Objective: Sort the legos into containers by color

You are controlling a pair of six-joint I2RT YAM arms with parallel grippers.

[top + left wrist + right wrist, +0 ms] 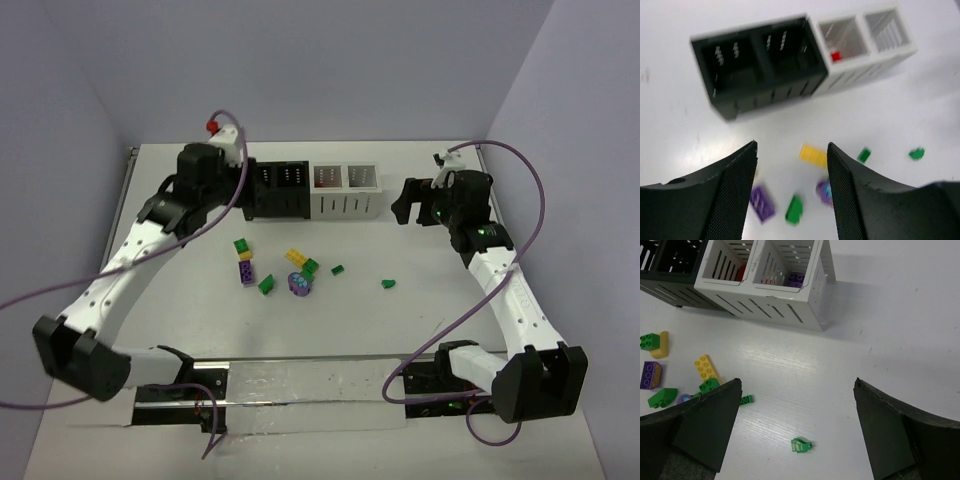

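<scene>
legos (296, 257) tiny, green, yellow, purple, near containers (345, 206) (black, white); left claw (792, 146), right claw (797, 383) spread, empty.

A lab test cell: white table (420, 330) inside plain lavender walls (330, 70).

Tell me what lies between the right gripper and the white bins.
Nothing, just bare table between right gripper and white bins, clear in the top view.

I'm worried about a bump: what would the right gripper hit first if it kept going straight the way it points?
The open right gripper would probably meet the end white bin first; depth is unclear. The green lego lies nearer, between its fingers, not ahead.
</scene>
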